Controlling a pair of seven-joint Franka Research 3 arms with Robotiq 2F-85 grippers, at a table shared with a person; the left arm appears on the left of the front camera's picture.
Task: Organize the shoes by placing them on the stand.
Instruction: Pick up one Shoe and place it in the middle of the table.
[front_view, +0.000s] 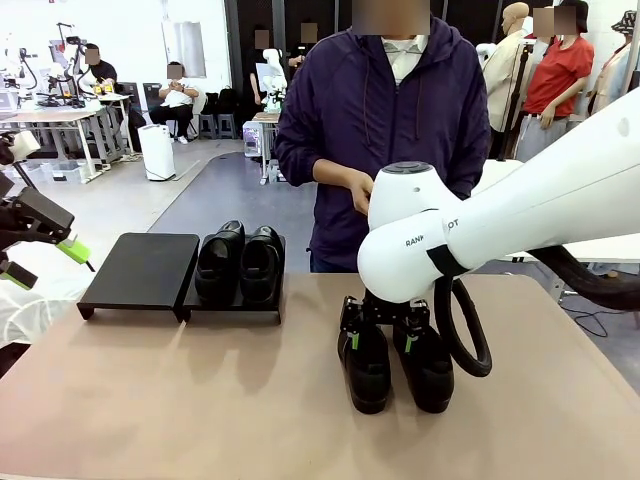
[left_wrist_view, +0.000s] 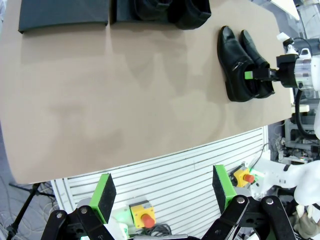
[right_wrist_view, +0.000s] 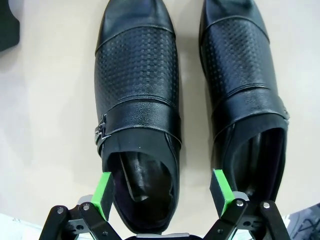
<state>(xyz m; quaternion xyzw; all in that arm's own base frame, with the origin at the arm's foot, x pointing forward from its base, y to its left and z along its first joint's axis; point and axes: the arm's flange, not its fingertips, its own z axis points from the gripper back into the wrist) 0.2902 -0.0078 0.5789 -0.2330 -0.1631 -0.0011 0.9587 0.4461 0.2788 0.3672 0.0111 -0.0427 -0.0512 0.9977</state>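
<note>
Your right end effector (front_view: 382, 342) hangs open and empty over the loose pair of shoes (front_view: 368, 385), which sits on the desk (front_view: 200, 400) to the right of the stand (front_view: 140, 268) and nearer the robot. Take the shoe closer to the stand (right_wrist_view: 137, 100). Put one finger outside it and the other in the gap beside its neighbour, then close across the heel opening.

The right wrist view gives you that finger alignment, which the arm partly blocks in the front view. The front view shows the stand's bare left platform and the two shoes (front_view: 240, 262) on its right one. The left wrist view shows the left end effector (left_wrist_view: 164, 195) open and empty, off the desk edge on the robot's side of the stand.
</note>
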